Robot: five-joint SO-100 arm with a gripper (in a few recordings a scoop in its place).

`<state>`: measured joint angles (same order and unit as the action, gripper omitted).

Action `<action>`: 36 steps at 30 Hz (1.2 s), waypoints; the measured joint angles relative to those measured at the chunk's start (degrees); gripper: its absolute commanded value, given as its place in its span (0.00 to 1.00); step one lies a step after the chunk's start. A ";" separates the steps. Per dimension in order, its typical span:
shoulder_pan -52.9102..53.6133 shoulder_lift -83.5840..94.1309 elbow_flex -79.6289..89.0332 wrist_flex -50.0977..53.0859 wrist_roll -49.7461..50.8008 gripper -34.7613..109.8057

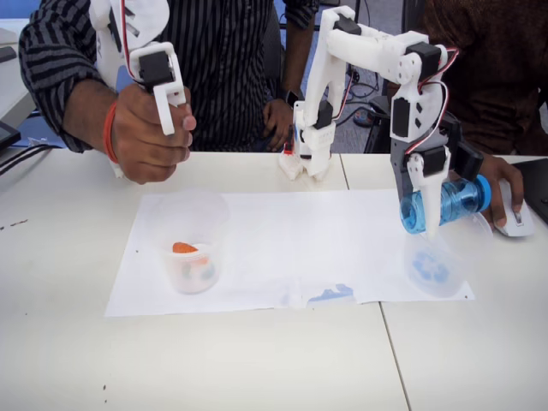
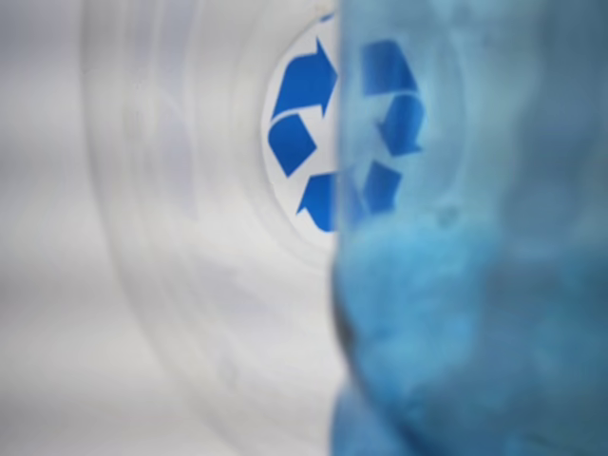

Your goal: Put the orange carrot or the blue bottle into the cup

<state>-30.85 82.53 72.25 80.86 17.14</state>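
Observation:
My gripper (image 1: 428, 221) is shut on the blue bottle (image 1: 452, 202), which lies sideways in it with the cap pointing right. Bottle and gripper hang just above the cup (image 1: 458, 276), a clear cup with a blue recycling symbol, standing at the right end of the white paper. In the wrist view the blurred blue bottle (image 2: 475, 285) covers the right half, and the cup's (image 2: 171, 237) blue symbol shows past it. The orange carrot (image 1: 184, 247) rests in another clear cup (image 1: 195, 274) on the left of the paper.
A white paper sheet (image 1: 282, 240) covers the table's middle, with a small blue scrap (image 1: 334, 294) at its front edge. A person's hand (image 1: 503, 175) rests beside a white device (image 1: 516, 221) just right of the bottle. The arm's base (image 1: 308, 154) stands behind the paper.

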 measured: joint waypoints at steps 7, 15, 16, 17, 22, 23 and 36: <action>0.44 0.00 0.00 0.00 0.00 0.38; 0.44 0.00 0.00 0.00 0.00 0.38; 0.44 0.00 0.00 0.00 0.00 0.38; 0.44 0.00 0.00 0.00 0.00 0.38; 0.44 0.00 0.00 0.00 0.00 0.38; 0.44 0.00 0.00 0.00 0.00 0.38; 0.44 0.00 0.00 0.00 -3.96 0.38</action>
<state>-30.41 82.53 72.25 80.86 13.18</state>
